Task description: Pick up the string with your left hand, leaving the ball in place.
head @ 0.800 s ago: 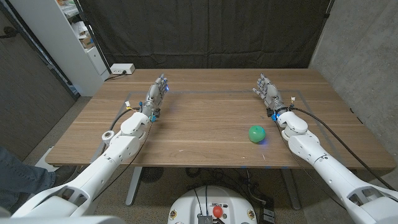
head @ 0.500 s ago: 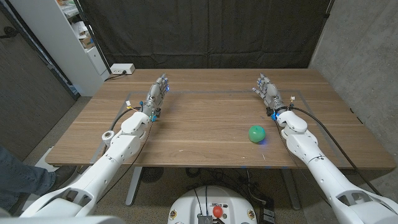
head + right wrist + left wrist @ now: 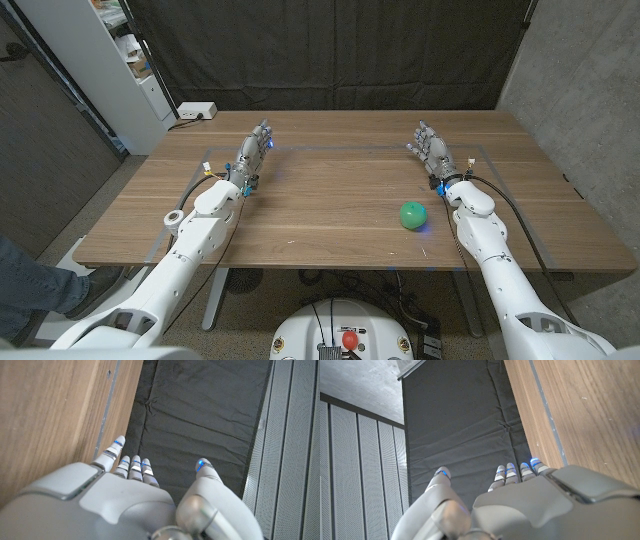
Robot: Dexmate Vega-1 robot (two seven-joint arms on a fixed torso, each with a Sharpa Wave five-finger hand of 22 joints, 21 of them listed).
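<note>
String cannot be made out anywhere near the green ball, so pickup remains undone; left hand and right hand wait empty, fingers loosely extended.

Site: we judge it a lab or test room | Evidence: black curtain backdrop, bare concrete wall, wooden table, white shelf unit.
</note>
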